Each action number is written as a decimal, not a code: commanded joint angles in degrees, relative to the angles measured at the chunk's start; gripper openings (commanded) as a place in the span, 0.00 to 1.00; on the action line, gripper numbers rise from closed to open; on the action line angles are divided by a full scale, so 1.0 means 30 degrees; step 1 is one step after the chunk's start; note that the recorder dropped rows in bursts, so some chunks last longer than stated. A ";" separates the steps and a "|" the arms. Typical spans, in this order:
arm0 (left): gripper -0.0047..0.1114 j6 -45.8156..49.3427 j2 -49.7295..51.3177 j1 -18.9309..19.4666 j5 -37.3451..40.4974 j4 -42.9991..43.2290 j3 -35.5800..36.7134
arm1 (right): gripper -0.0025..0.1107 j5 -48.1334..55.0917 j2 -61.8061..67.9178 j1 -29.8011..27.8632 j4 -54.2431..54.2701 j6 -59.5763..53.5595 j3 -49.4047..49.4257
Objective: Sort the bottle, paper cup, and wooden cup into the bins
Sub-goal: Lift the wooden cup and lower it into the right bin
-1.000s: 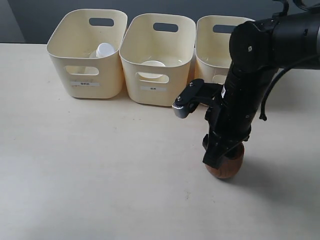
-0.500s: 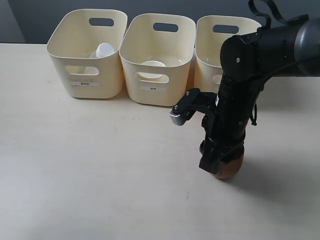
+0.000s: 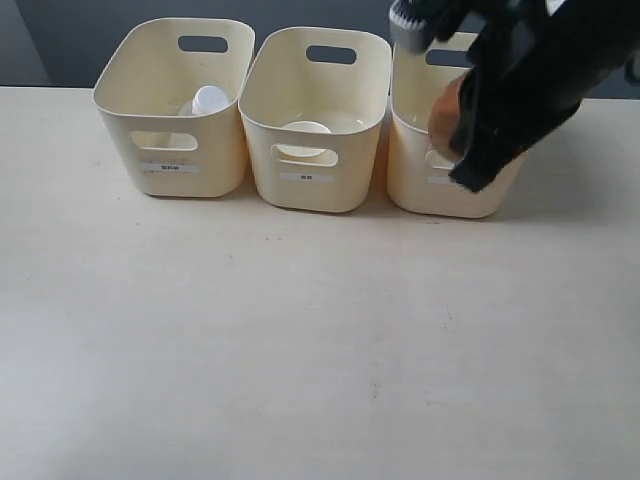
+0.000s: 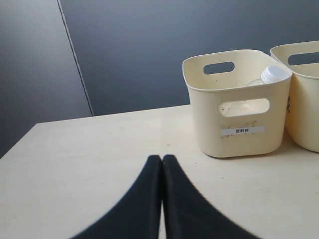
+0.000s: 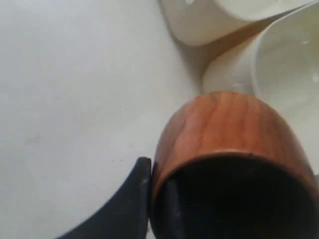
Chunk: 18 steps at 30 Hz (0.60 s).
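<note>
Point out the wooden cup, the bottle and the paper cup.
wooden cup (image 5: 224, 134), right wrist view, its brown side.
bottle (image 3: 210, 99), exterior view, its white cap.
paper cup (image 3: 305, 128), exterior view, its rim.

bottle (image 3: 209, 99) in leftmost of bins (image 3: 172, 150)

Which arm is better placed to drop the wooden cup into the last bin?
Right. Its gripper already holds the wooden cup raised beside the right-hand bin. The left gripper is shut, empty, low over the table near the left bin.
</note>
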 commanded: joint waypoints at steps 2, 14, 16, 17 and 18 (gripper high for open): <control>0.04 -0.0027 -0.0095 0.0009 -0.0134 0.0000 0.0034 | 0.01 -0.0768 -0.0293 -0.0018 -0.3700 0.2233 -0.1719; 0.04 -0.0027 -0.0095 0.0009 -0.0134 0.0000 0.0034 | 0.01 -0.3827 0.4203 -0.3052 -0.2221 0.1018 -0.4381; 0.04 -0.0027 -0.0095 0.0009 -0.0134 0.0000 0.0034 | 0.01 -0.4424 0.5050 -0.3529 -0.2152 0.0978 -0.4812; 0.04 -0.0027 -0.0095 0.0009 -0.0134 0.0000 0.0034 | 0.01 -0.4651 0.5386 -0.3721 -0.2104 0.0930 -0.4985; 0.04 -0.0027 -0.0095 0.0009 -0.0134 0.0000 0.0034 | 0.01 -0.4801 0.5824 -0.3955 -0.1943 0.0828 -0.5190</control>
